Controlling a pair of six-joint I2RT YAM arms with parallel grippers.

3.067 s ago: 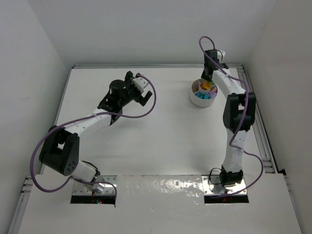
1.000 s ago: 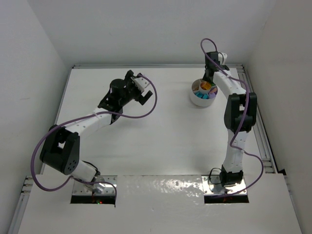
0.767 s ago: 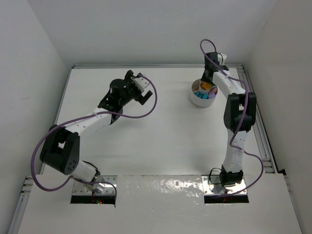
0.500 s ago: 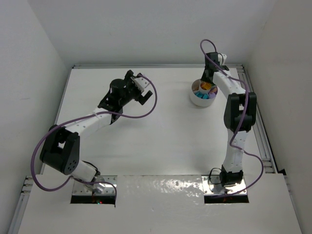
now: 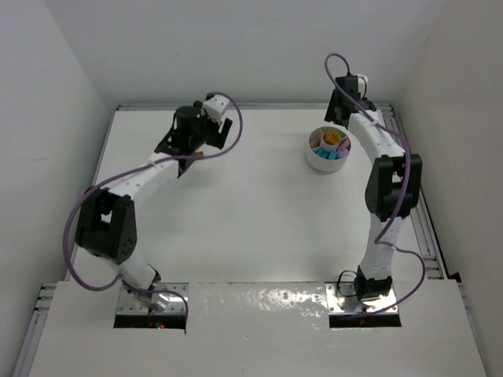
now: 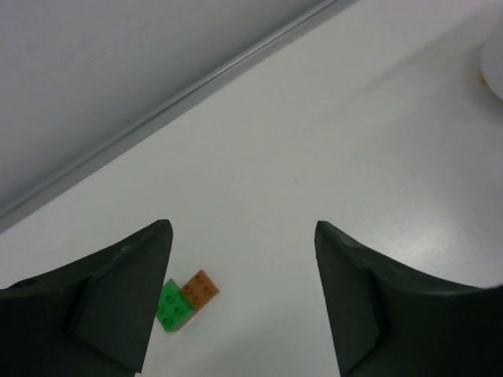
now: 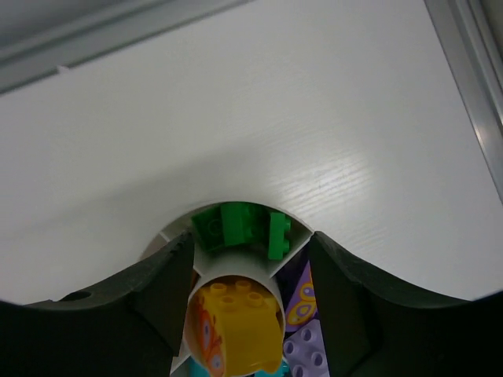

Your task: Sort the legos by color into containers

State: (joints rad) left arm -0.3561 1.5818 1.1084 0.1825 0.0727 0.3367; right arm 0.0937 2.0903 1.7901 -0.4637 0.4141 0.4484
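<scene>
Sorting looks well along but not finished. Just left of the middle of the table [image 5: 259,204], the left end effector [image 6: 242,232] hovers with its fingers spread wide and nothing between them. Below it a green brick [image 6: 173,308] and an orange brick [image 6: 200,287] lie on the table touching each other, close by the finger on the left of the wrist view and well apart from the dish [image 5: 318,162]. I judge these two to be what is left: each has to be picked up and carried across to its colour's wedge. I make out no other loose brick in the top view, though bricks are tiny there. On the right, the dish stands near the far right corner, with the right end effector [image 7: 250,242] poised directly above it. Its fingers are parted either side of the centre cup and grip nothing that I can see. In the right wrist view the far wedge holds green bricks [image 7: 236,226] packed together. The centre cup holds a yellow brick [image 7: 236,318], studs up, and the wedge to its right holds purple bricks [image 7: 302,338]. A sliver of orange shows to its left and a trace of teal at the bottom edge, both too cut off to count. Colours appear kept apart.
</scene>
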